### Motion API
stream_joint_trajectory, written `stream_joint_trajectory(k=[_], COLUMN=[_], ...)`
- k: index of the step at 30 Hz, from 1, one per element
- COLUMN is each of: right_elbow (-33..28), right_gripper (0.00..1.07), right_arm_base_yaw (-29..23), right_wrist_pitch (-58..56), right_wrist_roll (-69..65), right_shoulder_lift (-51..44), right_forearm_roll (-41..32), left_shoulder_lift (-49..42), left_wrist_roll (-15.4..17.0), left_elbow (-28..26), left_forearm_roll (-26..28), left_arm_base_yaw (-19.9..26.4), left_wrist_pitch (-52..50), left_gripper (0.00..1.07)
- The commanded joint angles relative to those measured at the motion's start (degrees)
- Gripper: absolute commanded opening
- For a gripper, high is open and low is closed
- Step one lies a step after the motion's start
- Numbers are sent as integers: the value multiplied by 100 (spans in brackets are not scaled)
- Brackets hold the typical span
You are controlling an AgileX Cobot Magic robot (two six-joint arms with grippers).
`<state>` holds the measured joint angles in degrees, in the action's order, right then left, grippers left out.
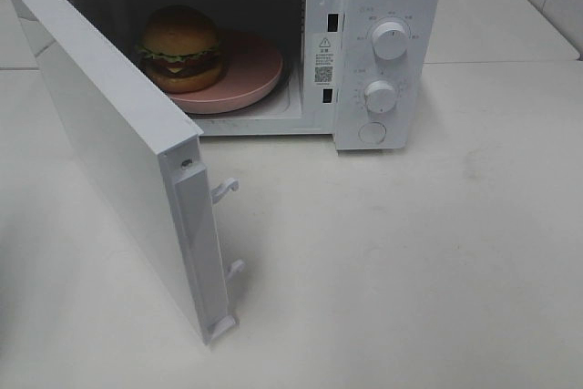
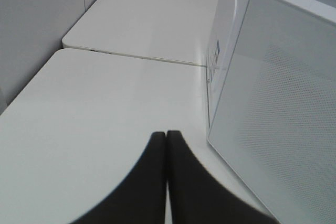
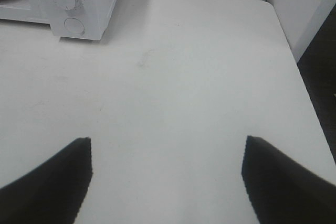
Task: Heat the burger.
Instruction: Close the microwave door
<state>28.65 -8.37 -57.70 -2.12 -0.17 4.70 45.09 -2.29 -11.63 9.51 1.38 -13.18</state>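
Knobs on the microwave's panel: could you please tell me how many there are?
2: the upper knob high on the control panel, the lower knob just below it. A flat round button sits beneath them.

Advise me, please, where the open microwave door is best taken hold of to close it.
Probably the door's free vertical edge, clear of the latch hooks. It stands as a thin upright slab swung toward the camera, so jaws could pinch across its thickness from above near that edge, or the left gripper, beside its outer face, could press there.
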Motion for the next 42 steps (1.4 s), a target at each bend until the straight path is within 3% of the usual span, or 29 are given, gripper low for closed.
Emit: stream_joint_trajectory(k=[1, 5, 11, 21, 30, 37, 42], right_elbow=[-11, -11, -11, -11, -11, -11, -11], right_gripper=[76, 76, 76, 76, 76, 76, 76], right_arm_base_yaw=[34, 34, 34, 34, 34, 34, 34], right_wrist_pitch=[80, 80, 80, 80, 80, 80, 80], right_wrist_roll=[-23, -23, -23, -23, -23, -23, -23], right_shoulder_lift=[-189, -189, -189, -189, -189, -189, -189], right_forearm_roll=[17, 17, 17, 17, 17, 17, 17], left_shoulder_lift=[309, 796, 1421, 2068, 2722, 3083, 3380], left_wrist_roll=[160, 613, 928, 1077, 1627, 1673, 1564], left_elbow=[109, 166, 149, 69, -189, -195, -309], left_forearm_roll=[-327, -951, -1587, -2194, -3105, -3128, -2968], left_arm_base_yaw=[-11, -11, -11, -11, -11, -11, -584], left_wrist_pitch=[-722, -1392, -2000, -2710, -3329, -3879, -3856], left_gripper=[0, 0, 0, 0, 0, 0, 0])
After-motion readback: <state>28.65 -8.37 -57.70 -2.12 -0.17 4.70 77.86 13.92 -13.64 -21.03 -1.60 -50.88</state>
